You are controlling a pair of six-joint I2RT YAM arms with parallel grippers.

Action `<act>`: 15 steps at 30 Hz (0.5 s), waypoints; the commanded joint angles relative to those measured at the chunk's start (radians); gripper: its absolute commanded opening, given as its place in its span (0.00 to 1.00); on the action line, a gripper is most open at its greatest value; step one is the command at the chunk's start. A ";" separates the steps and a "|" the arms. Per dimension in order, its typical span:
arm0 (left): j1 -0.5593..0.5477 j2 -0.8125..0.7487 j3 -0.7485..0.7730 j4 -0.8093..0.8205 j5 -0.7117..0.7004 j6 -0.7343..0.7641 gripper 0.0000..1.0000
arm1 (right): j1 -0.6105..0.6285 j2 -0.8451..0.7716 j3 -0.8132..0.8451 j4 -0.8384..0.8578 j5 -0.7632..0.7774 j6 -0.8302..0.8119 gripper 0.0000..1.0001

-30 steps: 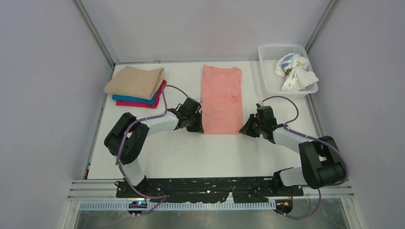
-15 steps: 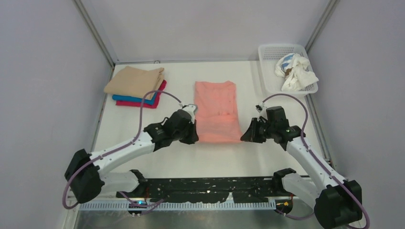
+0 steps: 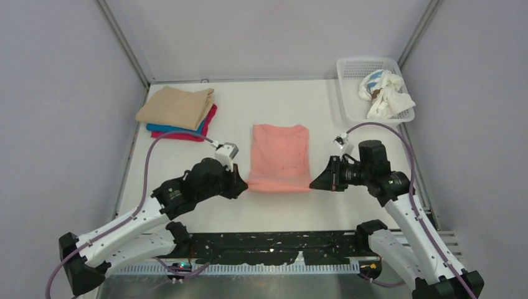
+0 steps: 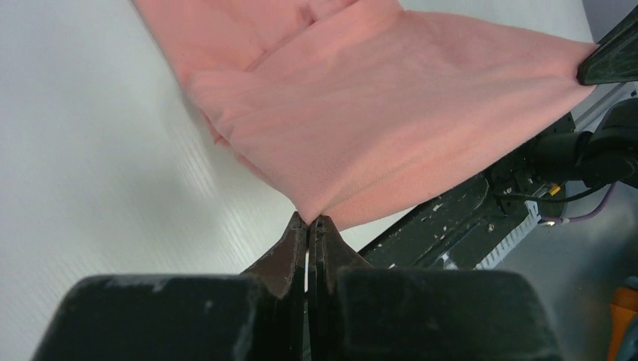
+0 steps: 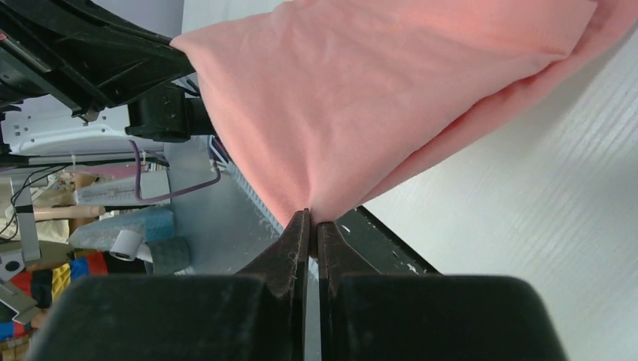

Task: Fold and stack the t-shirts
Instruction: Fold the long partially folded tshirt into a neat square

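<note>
The salmon-pink t-shirt (image 3: 280,156) is held up in the middle of the table, its near edge stretched between my two grippers, its far part resting on the white table (image 3: 280,99). My left gripper (image 3: 244,184) is shut on its near left corner; the cloth shows pinched in the left wrist view (image 4: 361,120). My right gripper (image 3: 314,184) is shut on its near right corner; the cloth shows in the right wrist view (image 5: 376,98). A stack of folded shirts lies at the back left: tan (image 3: 176,106) on top, bright blue (image 3: 163,129), magenta (image 3: 187,135) below.
A white basket (image 3: 348,106) with crumpled white and blue cloth (image 3: 383,92) stands at the back right. The black base rail (image 3: 274,243) runs along the near edge. Grey walls close in on both sides.
Both grippers have pulled back toward the near edge and lifted, drawing the pink shirt's near edge with them; the shirt now looks shorter and sits nearer the arms.
</note>
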 commanded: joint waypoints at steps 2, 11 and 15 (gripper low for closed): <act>0.006 0.000 0.028 0.045 -0.115 0.034 0.00 | 0.000 0.037 0.086 -0.004 -0.005 0.021 0.06; 0.129 0.217 0.191 0.101 -0.162 0.100 0.00 | -0.013 0.237 0.180 0.230 0.078 0.088 0.06; 0.193 0.306 0.265 0.122 -0.142 0.133 0.00 | -0.038 0.347 0.234 0.263 0.076 0.073 0.06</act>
